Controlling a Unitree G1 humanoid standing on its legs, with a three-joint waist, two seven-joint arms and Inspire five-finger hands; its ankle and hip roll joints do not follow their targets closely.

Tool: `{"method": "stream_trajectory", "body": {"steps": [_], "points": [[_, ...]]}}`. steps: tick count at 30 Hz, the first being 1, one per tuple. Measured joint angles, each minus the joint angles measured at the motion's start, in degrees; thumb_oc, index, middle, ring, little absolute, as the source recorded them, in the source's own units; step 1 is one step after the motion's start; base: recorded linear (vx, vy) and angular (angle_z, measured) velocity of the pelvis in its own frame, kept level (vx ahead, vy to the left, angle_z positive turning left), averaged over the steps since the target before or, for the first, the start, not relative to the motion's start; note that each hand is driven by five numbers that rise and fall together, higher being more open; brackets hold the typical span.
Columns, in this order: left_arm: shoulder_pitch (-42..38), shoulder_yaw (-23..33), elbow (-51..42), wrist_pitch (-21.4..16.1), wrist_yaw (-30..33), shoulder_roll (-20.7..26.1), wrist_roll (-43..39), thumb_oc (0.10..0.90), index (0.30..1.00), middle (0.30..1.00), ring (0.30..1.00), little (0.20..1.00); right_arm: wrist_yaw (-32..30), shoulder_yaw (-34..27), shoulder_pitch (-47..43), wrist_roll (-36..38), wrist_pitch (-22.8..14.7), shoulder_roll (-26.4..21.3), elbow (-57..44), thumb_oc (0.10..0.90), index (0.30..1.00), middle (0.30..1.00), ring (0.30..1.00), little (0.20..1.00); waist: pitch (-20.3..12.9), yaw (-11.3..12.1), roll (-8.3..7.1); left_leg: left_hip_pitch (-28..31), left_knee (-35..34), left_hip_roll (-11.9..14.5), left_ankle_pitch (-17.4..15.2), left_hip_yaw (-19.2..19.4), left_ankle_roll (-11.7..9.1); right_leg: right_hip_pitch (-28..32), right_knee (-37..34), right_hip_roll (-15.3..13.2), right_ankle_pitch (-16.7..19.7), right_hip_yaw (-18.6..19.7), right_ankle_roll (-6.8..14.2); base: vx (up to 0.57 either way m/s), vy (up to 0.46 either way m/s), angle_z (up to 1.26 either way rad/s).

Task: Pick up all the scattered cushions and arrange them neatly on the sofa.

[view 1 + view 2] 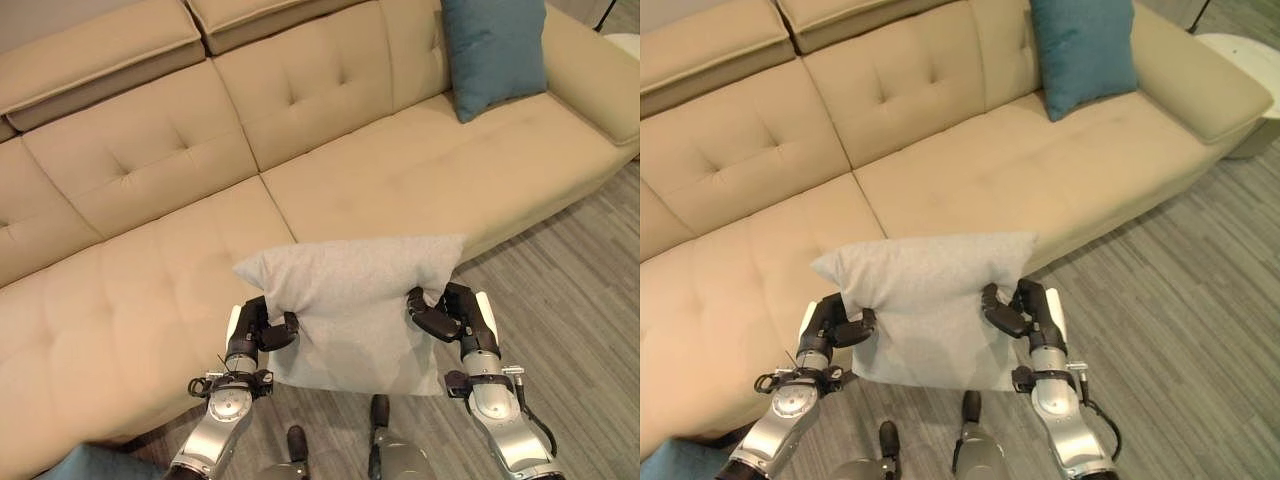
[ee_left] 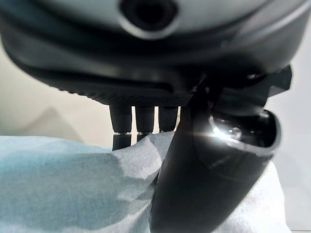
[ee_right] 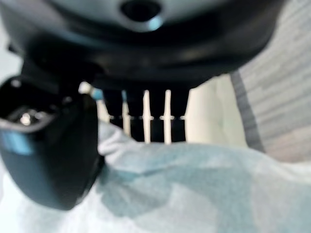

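Observation:
A light grey cushion (image 1: pixel 355 305) hangs in the air between my two hands, just in front of the sofa's front edge. My left hand (image 1: pixel 258 332) pinches its left side, thumb over the cloth and fingers behind it. My right hand (image 1: pixel 452 313) pinches the right side the same way. In the wrist views the grey cloth (image 2: pixel 73 184) lies between thumb and fingers (image 3: pixel 146 116). A teal cushion (image 1: pixel 495 50) leans upright against the backrest at the sofa's right end.
The beige sofa (image 1: pixel 150 290) spans the view, its seat bare apart from the teal cushion. Grey wood-pattern floor (image 1: pixel 570 290) lies to the right. A white round table edge (image 1: pixel 1240 45) shows past the sofa's right arm. Something teal (image 1: pixel 90 465) lies at the lower left.

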Motion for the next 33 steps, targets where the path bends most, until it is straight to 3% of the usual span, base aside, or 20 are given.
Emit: {"method": "stream_trajectory", "body": {"steps": [2,4,5,7,9,11,13,14,17,18,19,21,23,26,28,30,33], "points": [[-1.1,-0.2,0.0,0.0,-0.2,-0.3,-0.1,0.4,0.3,0.3,0.3,0.3,-0.1,-0.9,-0.9,0.2,0.0,-0.2,0.0,0.4,0.3,0.3,0.3,0.3,0.1,0.6,-1.05,-7.6,13.2,0.0,0.5,-1.1,-1.3,0.3,0.0,-0.7,-1.0,-1.9,-1.5,0.1,-0.197,0.47],[-0.8,0.2,0.0,0.0,0.0,-0.1,-0.7,0.4,0.3,0.3,0.3,0.3,-0.2,-0.4,-1.3,0.3,0.0,-0.1,-0.1,0.4,0.3,0.3,0.3,0.3,0.0,1.4,-0.95,-9.6,18.0,1.0,0.8,-0.1,-1.6,1.9,0.0,0.1,-2.0,-2.7,-3.6,0.15,-0.114,0.19],[-0.9,0.3,-0.1,0.0,0.0,0.0,-1.1,0.4,0.3,0.3,0.3,0.3,-0.2,-0.4,-1.1,0.4,0.0,0.1,-0.4,0.4,0.3,0.3,0.3,0.3,0.0,1.6,-1.05,-9.8,19.2,1.3,-0.7,0.8,-0.3,2.8,-0.3,0.4,-2.5,-3.5,-4.3,0.24,-0.07,0.16],[-1.4,0.3,-0.1,-0.1,-0.1,0.0,-1.0,0.4,0.3,0.3,0.3,0.3,-0.3,-0.5,-1.1,0.5,0.0,0.0,-0.4,0.4,0.3,0.3,0.3,0.3,0.1,1.6,-1.24,-10.3,17.8,0.9,-1.2,1.7,0.4,3.2,-0.3,0.7,-3.9,-4.0,-4.0,0.15,-0.025,0.25],[-1.8,0.2,-0.1,0.0,-0.2,0.0,-1.1,0.4,0.3,0.3,0.3,0.3,-0.7,-0.7,-1.0,0.5,0.0,0.1,-0.3,0.4,0.3,0.3,0.3,0.3,0.4,1.7,-1.84,-10.6,12.2,0.7,-1.3,6.0,0.3,4.2,-1.6,1.1,-3.1,-5.6,-4.6,0.16,0.008,0.31],[-1.7,0.2,0.0,0.0,-0.4,0.0,-1.1,0.4,0.3,0.3,0.3,0.3,-1.2,-0.5,-0.9,0.5,0.0,0.3,-0.2,0.4,0.3,0.3,0.3,0.3,0.7,2.0,-2.32,-11.1,3.5,0.6,-0.6,8.7,-0.3,5.6,-4.0,2.6,-3.2,-6.3,-4.2,0.24,0.015,0.2],[-1.7,0.2,0.2,0.3,-0.4,0.4,-1.1,0.4,0.3,0.3,0.3,0.3,-1.4,-0.4,-0.8,0.5,0.0,1.2,-0.1,0.4,0.3,0.3,0.3,0.3,0.7,1.9,-2.42,-13.2,0.2,0.3,0.4,8.7,-1.6,7.1,-5.2,3.9,-4.2,-7.2,-3.4,0.22,0.078,0.11],[-1.7,0.2,0.2,0.3,-0.4,0.4,-1.1,0.4,0.3,0.3,0.3,0.3,-1.4,-0.5,-0.8,0.5,0.0,1.4,-0.1,0.4,0.3,0.3,0.3,0.3,0.8,2.1,-2.49,-13.4,0.2,0.2,0.8,9.5,-1.6,7.3,-5.1,4.1,-3.7,-7.3,-4.0,0.12,0.078,-0.04],[-0.7,0.1,0.2,0.4,-0.6,0.8,-1.0,0.4,0.3,0.3,0.3,0.3,-1.3,-0.4,-0.2,0.5,0.2,2.0,-0.2,0.4,0.3,0.3,0.3,0.3,0.1,1.7,-1.15,-10.6,-3.5,0.3,3.1,11.0,0.6,10.1,-5.1,5.2,-5.5,-6.2,-2.1,0.27,0.147,-0.23],[-0.4,0.1,0.1,0.4,-0.6,0.8,-1.1,0.4,0.3,0.3,0.3,0.3,-1.3,-0.4,-0.2,0.5,0.3,2.2,-0.1,0.4,0.3,0.3,0.3,0.3,-0.1,1.9,-0.68,-9.4,-4.2,0.0,5.9,9.4,2.8,10.8,-4.7,5.4,-6.2,-5.3,-1.3,0.17,0.117,-0.24],[-0.4,0.1,-0.1,0.4,-0.6,1.3,-1.0,0.4,0.3,0.3,0.3,0.3,-1.3,-0.5,0.7,0.5,0.3,3.1,-0.6,0.4,0.3,0.3,0.3,0.3,-0.5,1.3,-1.35,-7.8,-4.6,-2.2,6.8,8.5,5.4,11.2,-2.1,3.6,-8.3,-4.4,0.4,0.21,0.189,-0.09],[-0.5,0.1,-0.8,0.3,-0.7,1.7,-1.0,0.4,0.3,0.3,0.3,0.3,-1.3,-0.7,1.0,0.5,0.3,3.1,-1.0,0.4,0.3,0.3,0.3,0.3,-0.6,0.8,-1.61,-7.1,-5.2,-3.9,6.2,8.4,6.2,11.2,-0.5,1.4,-9.6,-3.5,1.7,0.19,0.197,0.15],[-1.3,0.5,-0.9,0.4,-0.7,2.6,-1.0,0.4,0.3,0.3,0.3,0.3,-1.1,-0.8,1.0,0.5,0.3,4.4,-1.2,0.4,0.3,0.3,0.3,0.3,-0.6,1.5,-1.55,-5.3,-5.6,-6.3,5.0,8.6,7.6,8.3,9.0,-2.6,-13.8,-1.9,3.4,0.12,0.207,0.05],[-1.9,1.1,-0.9,0.4,-0.4,4.3,-1.0,0.4,0.3,0.3,0.3,0.3,-0.2,0.7,0.8,0.3,0.4,4.8,-1.2,0.4,0.3,0.3,0.3,0.3,-0.5,2.2,-1.45,-2.8,-5.8,-7.2,3.7,7.9,9.4,3.3,24.2,-5.7,-16.2,-0.1,5.3,0.09,0.131,0.14],[-2.0,2.5,-0.8,0.3,-0.4,4.9,-0.9,0.4,0.3,0.3,0.3,0.3,0.7,1.8,0.7,0.2,0.3,4.9,-1.4,0.4,0.3,0.3,0.3,0.3,-0.5,2.4,-1.42,-1.2,-5.9,-7.2,2.5,6.4,10.8,-0.7,30.4,-6.9,-18.7,2.0,6.9,0.11,0.01,0.27],[-2.0,2.9,-0.9,0.3,-0.3,4.9,-0.8,0.4,0.3,0.3,0.3,0.3,1.2,1.9,0.6,0.1,0.3,4.8,-1.6,0.4,0.3,0.3,0.3,0.3,-0.5,2.8,-1.3,-0.5,-6.8,-7.0,2.1,5.4,10.7,-3.4,29.5,-6.9,-18.8,3.5,6.8,0.1,-0.035,0.24],[-1.9,2.8,-0.6,0.3,-0.3,4.6,-0.8,0.4,0.3,0.3,0.3,0.3,1.1,1.8,0.5,0.0,0.3,4.8,-1.8,0.4,0.3,0.3,0.3,0.3,-0.5,2.8,-1.48,-0.5,-7.4,-6.9,2.5,4.0,10.1,-6.9,20.5,-5.5,-16.8,6.5,5.5,0.07,-0.069,0.29]]}}
